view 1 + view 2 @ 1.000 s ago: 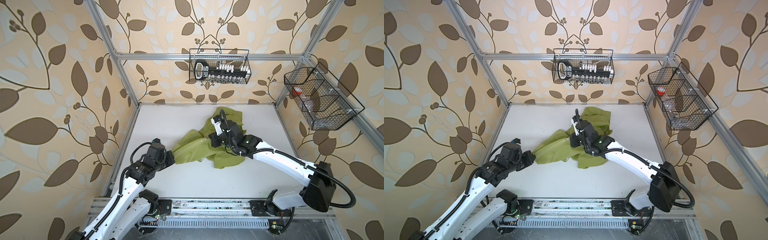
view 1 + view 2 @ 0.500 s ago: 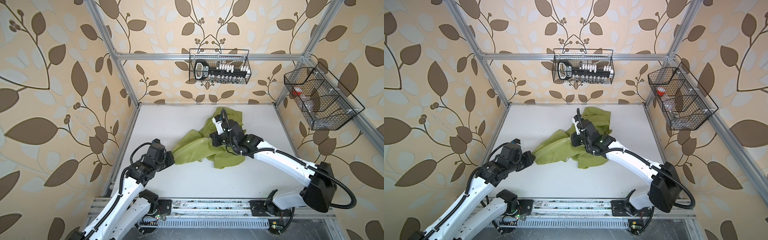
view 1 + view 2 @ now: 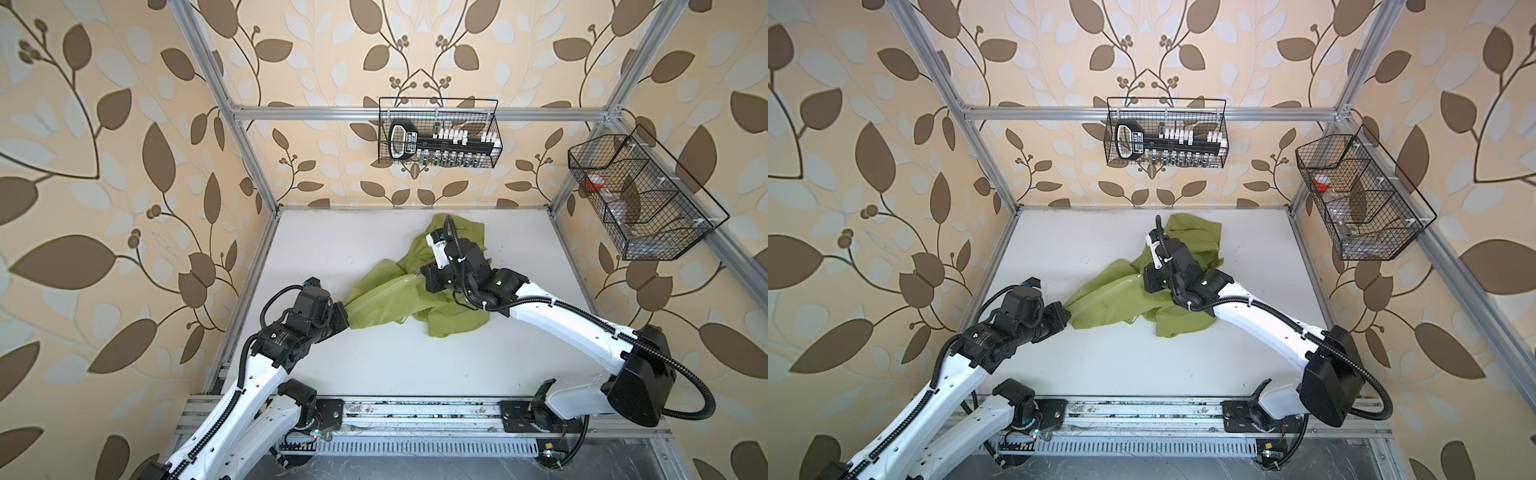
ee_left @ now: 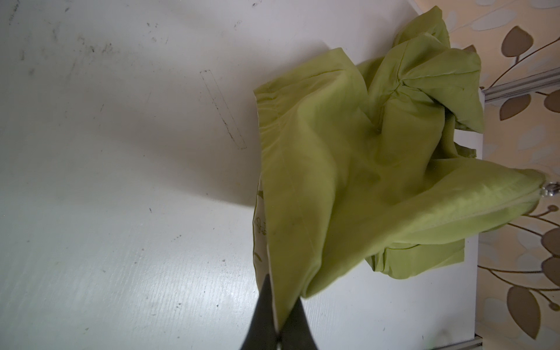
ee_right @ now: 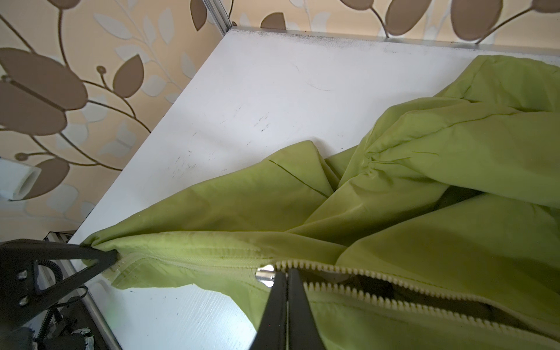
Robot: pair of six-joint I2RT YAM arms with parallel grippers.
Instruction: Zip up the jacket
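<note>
Left hand is clamped on the hem end of the lime-green jacket, right at the bottom end of the zipper, close to the left edge of the bench. Jacket sits mid-bench: one span is pulled taut between your two hands, the rest is heaped toward the back wall and partly under the right arm. Right hand is pinched together on the small metal zipper pull. The track is closed from there to the left hand, and open zipper teeth lie ahead of it.

What could go wrong, as I judge it:
- **Pull slips:** the pinch on the pull is at the very fingertips, so a hard or off-line tug could pop it out.
- **Jacket drags:** if your left hand gives slack or the thin fabric slides from it, the whole jacket will likely drag along instead of the slider running.
- **Slider jams:** the open teeth ahead splay apart and bend into the heap. Pull without lining them up and the slider may jam or bite the loose fabric beside it.
- **Heap snags:** the heap under the right arm may snag too.
</note>
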